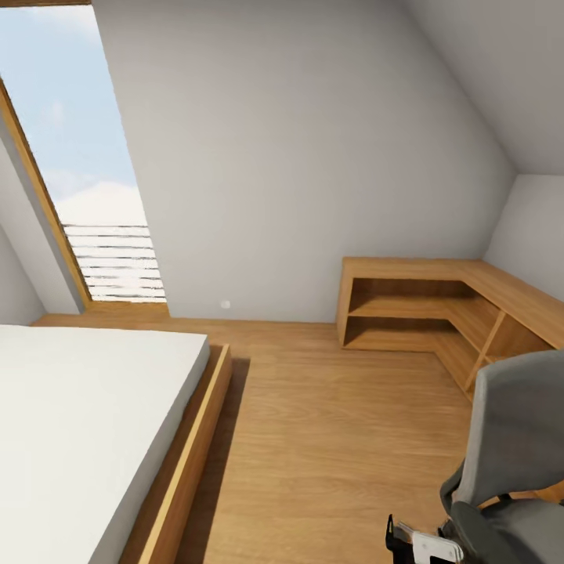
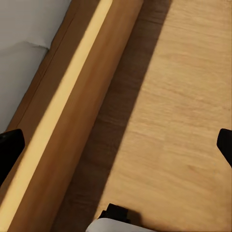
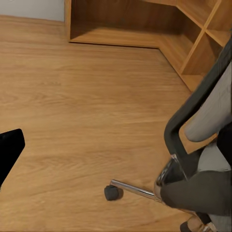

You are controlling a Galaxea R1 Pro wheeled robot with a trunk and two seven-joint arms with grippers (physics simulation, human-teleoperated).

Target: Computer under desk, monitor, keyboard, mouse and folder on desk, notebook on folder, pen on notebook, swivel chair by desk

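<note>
**A:** Start at the jaws. What are they doing?

**B:** On the left gripper (image 2: 116, 140), dark fingertips (image 2: 10, 145) sit at the two opposite edges of the left wrist view, set wide apart, with nothing between them but oak floor (image 2: 183, 121) and the wooden bed frame (image 2: 72, 111). On the right gripper, one dark fingertip (image 3: 10, 147) shows at an edge of the right wrist view; the other side is covered by the chair, so I cannot tell whether those jaws are spread or closed. Nothing is visibly held.

**A:** And the task's things?

**B:** The swivel chair (image 1: 513, 439) stands at the lower right of the head view, close to the robot, grey back towards us. The right wrist view shows its black armrest (image 3: 186, 121), a chrome leg and one caster (image 3: 112, 192). I can't see the seat top, so I can't say whether the folder lies there. Beyond the chair stands an L-shaped light-wood shelf unit (image 1: 439, 305); to the left are the white mattress (image 1: 78, 415) and the skylight (image 1: 86, 180).

**A:** So how should this step be done?

**B:** My guess is that it's an approach. Turn the base and head right until the seat is in full view, keep both arms tucked clear of the armrest, and don't nudge the chair, since casters roll easily. Only reach once the folder is confirmed.
</note>
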